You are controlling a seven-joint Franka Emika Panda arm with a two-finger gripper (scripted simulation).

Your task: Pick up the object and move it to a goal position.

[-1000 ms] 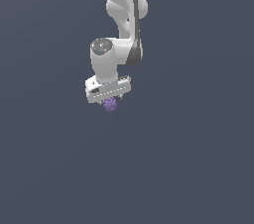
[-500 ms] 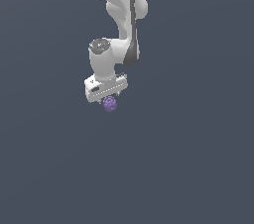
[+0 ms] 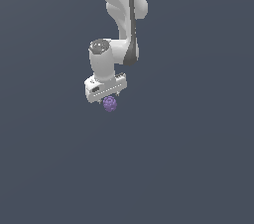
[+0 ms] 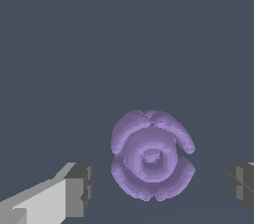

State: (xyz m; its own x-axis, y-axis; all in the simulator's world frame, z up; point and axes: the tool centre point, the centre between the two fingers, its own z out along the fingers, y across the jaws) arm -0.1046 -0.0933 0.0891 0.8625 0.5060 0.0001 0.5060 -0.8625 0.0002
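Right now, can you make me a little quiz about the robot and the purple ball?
1. True or false: the fingers are squeezing the ball.
2. What colour is the ball? A green, B purple, C red.
3. Fill in: the ball sits ___ the two fingers.

Key: 1 false, since the wrist view shows gaps on both sides and the gripper is open. 2 B. 3 between.
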